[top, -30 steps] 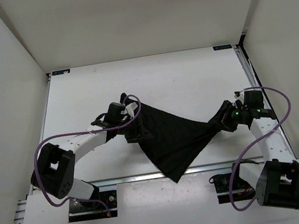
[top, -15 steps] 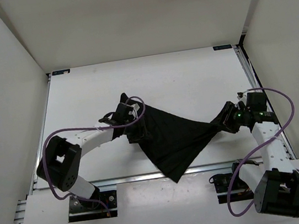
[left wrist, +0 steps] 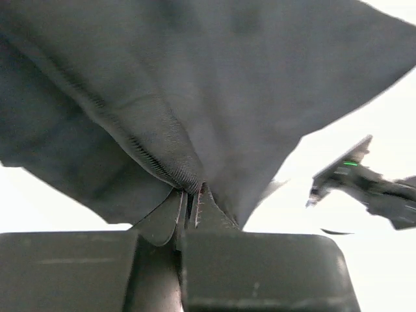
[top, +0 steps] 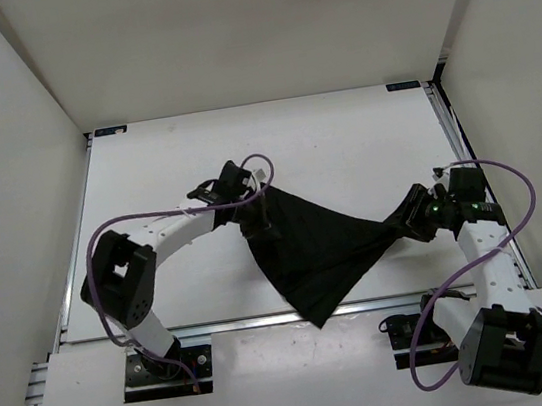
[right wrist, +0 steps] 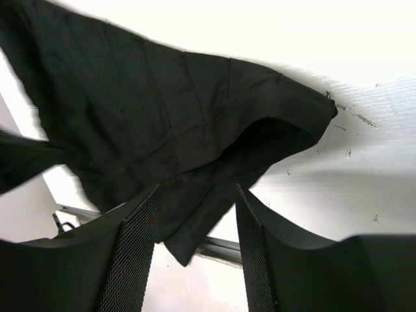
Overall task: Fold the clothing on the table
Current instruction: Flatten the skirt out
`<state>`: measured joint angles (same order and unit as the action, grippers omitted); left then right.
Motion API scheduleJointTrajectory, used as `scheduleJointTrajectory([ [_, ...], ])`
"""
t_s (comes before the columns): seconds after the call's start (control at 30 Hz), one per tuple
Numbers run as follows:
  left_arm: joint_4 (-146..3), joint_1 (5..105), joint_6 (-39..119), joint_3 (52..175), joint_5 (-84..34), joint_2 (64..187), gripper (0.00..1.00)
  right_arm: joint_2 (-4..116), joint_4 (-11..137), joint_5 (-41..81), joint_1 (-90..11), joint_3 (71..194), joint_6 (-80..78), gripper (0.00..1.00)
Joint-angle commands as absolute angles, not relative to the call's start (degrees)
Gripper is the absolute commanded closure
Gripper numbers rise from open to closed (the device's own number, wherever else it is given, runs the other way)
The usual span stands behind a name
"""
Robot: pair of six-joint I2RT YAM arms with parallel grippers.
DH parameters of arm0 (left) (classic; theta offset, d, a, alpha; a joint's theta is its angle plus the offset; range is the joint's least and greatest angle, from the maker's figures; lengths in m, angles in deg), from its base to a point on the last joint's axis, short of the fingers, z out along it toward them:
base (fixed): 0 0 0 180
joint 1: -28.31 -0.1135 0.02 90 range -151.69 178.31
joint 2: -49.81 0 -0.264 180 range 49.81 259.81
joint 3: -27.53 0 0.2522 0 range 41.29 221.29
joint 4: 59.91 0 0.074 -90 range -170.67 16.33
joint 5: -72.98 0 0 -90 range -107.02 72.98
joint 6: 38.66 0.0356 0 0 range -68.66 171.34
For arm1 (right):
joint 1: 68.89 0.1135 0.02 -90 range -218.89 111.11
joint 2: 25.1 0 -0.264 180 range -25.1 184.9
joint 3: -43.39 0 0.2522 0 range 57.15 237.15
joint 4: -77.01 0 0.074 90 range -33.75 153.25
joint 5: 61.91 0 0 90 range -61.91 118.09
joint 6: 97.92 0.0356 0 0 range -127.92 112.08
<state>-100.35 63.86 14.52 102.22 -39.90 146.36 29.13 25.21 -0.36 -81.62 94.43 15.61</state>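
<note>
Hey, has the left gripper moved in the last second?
Yes. The left gripper has shifted right and slightly back, away from the left edge of the table, jaws now shut on the skirt.

Plain white walls (top: pixel 226 27) on three sides; even light

The left arm (top: pixel 170 239) is stretching from the near-left corner of the table (top: pixel 342 132) toward its middle, wrist tipping downward, with the left gripper (left wrist: pixel 190 207) pinching a fold of the clothing (left wrist: pixel 214 78) between closed jaws. The right arm (top: pixel 485 254) is standing along the table's right edge and angling inward, the right gripper (right wrist: pixel 195 250) keeping its fingers (right wrist: pixel 136 253) parted.
</note>
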Motion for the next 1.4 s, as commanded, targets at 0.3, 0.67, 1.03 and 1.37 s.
scheduleJointTrajectory([
  [0.3,-71.6,41.76,-17.61,107.11,-52.34,152.87,1.0,31.67,28.44,-3.2,-81.2,95.82,16.25,0.46],
  [0.67,-53.02,39.3,-32.95,100.02,-48.94,158.09,1.0,37.2,30.03,-5.4,-74.79,96.7,17.74,0.47],
  [1.03,-47.03,40.26,-39.02,107.88,-42.88,163.44,0.96,45.03,35.83,-7.33,-64.5,98.9,21.43,0.48],
  [1.37,-87.63,45.71,-2.3,142.17,-20.21,167.5,0.45,40.38,35.03,-7.94,-66.25,95.74,21.34,0.47],
])
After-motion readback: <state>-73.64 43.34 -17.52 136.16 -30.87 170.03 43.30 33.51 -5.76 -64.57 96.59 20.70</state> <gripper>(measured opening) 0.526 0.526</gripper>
